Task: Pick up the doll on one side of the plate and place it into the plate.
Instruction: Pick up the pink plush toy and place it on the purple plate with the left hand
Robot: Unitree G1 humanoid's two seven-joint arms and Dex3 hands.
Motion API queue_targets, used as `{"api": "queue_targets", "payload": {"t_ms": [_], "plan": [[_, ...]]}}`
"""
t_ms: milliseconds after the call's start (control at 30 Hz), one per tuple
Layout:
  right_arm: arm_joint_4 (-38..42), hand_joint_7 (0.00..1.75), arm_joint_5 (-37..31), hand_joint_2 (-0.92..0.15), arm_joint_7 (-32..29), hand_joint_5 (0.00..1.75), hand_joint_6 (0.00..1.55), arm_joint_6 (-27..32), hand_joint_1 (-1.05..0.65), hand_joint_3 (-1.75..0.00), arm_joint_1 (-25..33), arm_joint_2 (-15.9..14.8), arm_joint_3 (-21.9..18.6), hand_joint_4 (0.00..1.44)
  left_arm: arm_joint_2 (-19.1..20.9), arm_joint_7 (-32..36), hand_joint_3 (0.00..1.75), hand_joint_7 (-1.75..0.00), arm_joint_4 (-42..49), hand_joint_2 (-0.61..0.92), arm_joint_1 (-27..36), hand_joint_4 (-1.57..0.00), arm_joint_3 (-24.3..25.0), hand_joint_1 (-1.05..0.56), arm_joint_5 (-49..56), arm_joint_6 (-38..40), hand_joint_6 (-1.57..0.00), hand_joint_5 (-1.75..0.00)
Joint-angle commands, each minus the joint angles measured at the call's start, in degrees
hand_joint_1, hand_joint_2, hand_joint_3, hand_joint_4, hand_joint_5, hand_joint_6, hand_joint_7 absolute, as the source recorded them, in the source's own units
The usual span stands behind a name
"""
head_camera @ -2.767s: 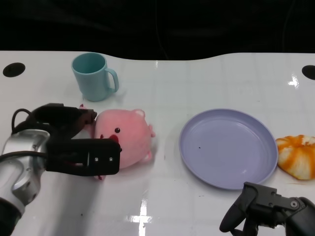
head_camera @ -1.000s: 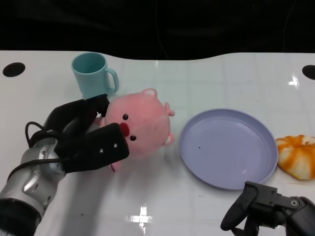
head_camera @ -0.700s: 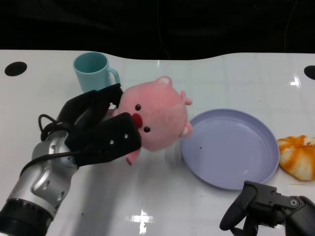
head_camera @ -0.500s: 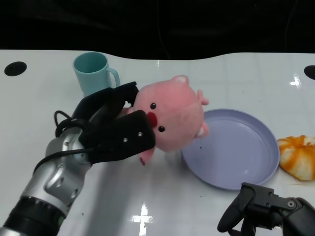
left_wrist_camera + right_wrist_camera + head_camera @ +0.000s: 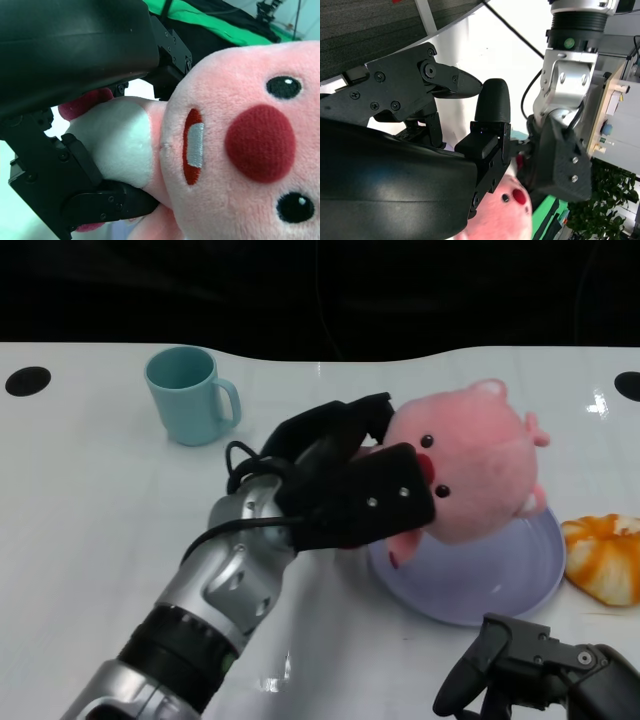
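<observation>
The left hand (image 5: 345, 490) grips the pink doll (image 5: 475, 472) by its body, fingers clamped around its sides below the head, holding it in the air over the purple plate (image 5: 470, 585). The right hand (image 5: 525, 680) rests near the table's (image 5: 90, 500) front edge, fingers curled in on nothing. A teal mug (image 5: 188, 395) stands at the far left; an orange toy (image 5: 605, 555) lies just beside the plate's right rim.
</observation>
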Motion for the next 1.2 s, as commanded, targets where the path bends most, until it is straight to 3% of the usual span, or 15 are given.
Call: {"api": "queue_targets", "payload": {"t_ms": [33,433,467,533,600,667,700,800,833,933,1033,1200], "plan": [[-0.71,1.32,-0.28,-0.78,-0.37,1.60,0.57,0.10,-0.28,-0.65,0.25,-0.10,0.20,0.64,-1.91,0.33,1.28,-1.75,2.57,0.41,-3.56,-0.99,-1.00,-0.23,0.98,1.34,-0.76,-1.75],[-0.90,1.30,-0.77,-0.78,-0.90,1.59,0.58,0.15,-0.29,-0.63,0.30,-0.05,0.71,0.65,-7.55,0.66,1.04,-1.73,13.61,0.53,-9.77,-0.90,-2.69,-0.24,1.61,4.08,-0.63,-1.75],[-0.88,1.30,-0.67,-0.78,-0.94,1.59,0.58,0.18,-0.29,-0.63,0.31,0.02,0.76,0.65,-7.72,0.55,0.97,-1.51,14.51,0.56,-10.17,-0.87,-2.97,-0.25,1.80,4.15,-0.63,-1.75],[-0.78,1.30,-0.63,-0.78,-1.01,1.59,0.59,0.08,-0.29,-0.63,0.35,0.09,0.82,0.65,-7.97,0.21,0.86,-1.34,15.91,0.57,-10.81,-0.86,-3.27,-0.25,1.93,4.56,-0.72,-1.75],[-0.83,1.29,-0.71,-0.79,-1.07,1.58,0.59,0.15,-0.30,-0.62,0.39,0.07,0.84,0.65,-8.19,-0.07,0.45,-0.74,16.59,0.72,-11.27,-0.79,-3.32,-0.28,1.76,5.42,-0.81,-1.75],[-0.86,1.29,-0.61,-0.79,-1.07,1.58,0.59,0.23,-0.29,-0.62,0.44,0.03,0.77,0.65,-8.21,-0.96,0.26,-0.42,16.87,0.81,-11.53,-0.75,-3.26,-0.28,1.24,5.71,-0.87,-1.75],[-0.83,1.29,-0.53,-0.79,-1.04,1.58,0.59,0.18,-0.29,-0.62,0.47,0.01,0.73,0.65,-8.06,-1.73,0.20,-0.26,16.72,0.86,-11.41,-0.70,-3.08,-0.33,0.72,5.43,-0.79,-1.69],[-0.65,1.29,-0.40,-0.79,-0.91,1.58,0.59,-0.05,-0.29,-0.62,0.47,-0.17,0.49,0.66,-6.83,-6.77,0.21,-0.09,14.54,0.91,-10.45,-0.26,-2.51,-0.47,-1.50,4.98,-0.50,-1.31],[-0.53,1.29,-0.31,-0.79,-0.85,1.58,0.59,-0.18,-0.29,-0.62,0.45,-0.21,0.39,0.66,-6.22,-8.69,0.25,-0.08,13.81,0.92,-10.25,-0.13,-2.77,-0.56,-1.86,4.89,-0.30,-0.87],[-0.29,1.28,-0.13,-0.79,-0.69,1.57,0.60,-0.36,-0.29,-0.61,0.43,-0.35,0.13,0.65,-4.75,-12.25,0.31,-0.02,12.28,0.92,-9.57,-0.02,-3.43,-0.73,-2.55,3.84,-0.12,-0.33],[-0.14,1.28,0.08,-0.79,-0.59,1.57,0.60,-0.55,-0.29,-0.61,0.54,-0.44,-0.09,0.65,-3.84,-13.38,0.39,-0.01,11.52,0.92,-9.04,0.00,-4.15,-0.85,-2.36,2.39,-0.05,-0.07],[0.10,1.28,0.53,-0.80,-0.36,1.58,0.60,-1.11,-0.29,-0.60,0.77,-0.58,-0.71,0.65,-2.57,-13.67,0.48,0.00,8.97,0.92,-8.09,0.00,-5.02,-0.97,-1.65,1.46,0.00,0.00]]}}
